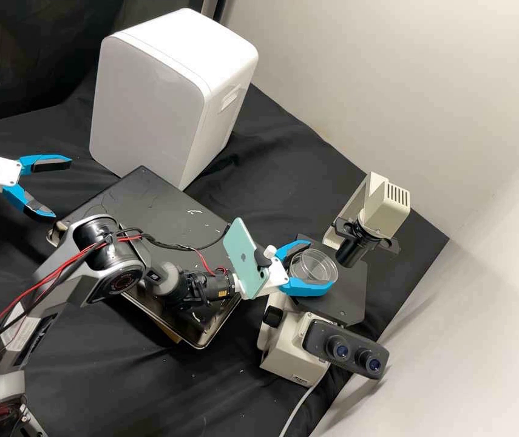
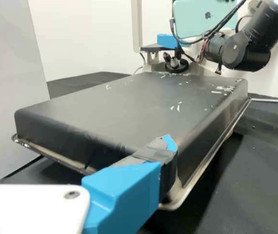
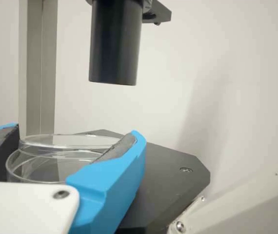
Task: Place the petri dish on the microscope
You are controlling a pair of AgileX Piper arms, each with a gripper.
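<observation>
Over the black stage (image 1: 350, 297) of the microscope (image 1: 298, 349), the right gripper (image 1: 317, 265) is clamped on the clear petri dish (image 1: 312, 266), with one blue finger on each side of its round wall. I cannot tell whether the dish's base touches the stage.

The likeliest trouble, I judge, is letting go while the dish hangs tilted or clear of the stage. It could drop and slide on the smooth plate toward an edge. Too hard a squeeze might pop the round wall out from between the fingers. Lifting is risky too, since the dark condenser tube (image 3: 114, 44) hangs just above the stage, near the dish.

The dish sits toward the arm's side of the stage, near that edge. Bare stage lies open beyond it toward the wall.

The left gripper (image 1: 59, 187) is spread wide and holds nothing. It hangs well apart from the stage, beyond the black tray (image 1: 150, 206).
</observation>
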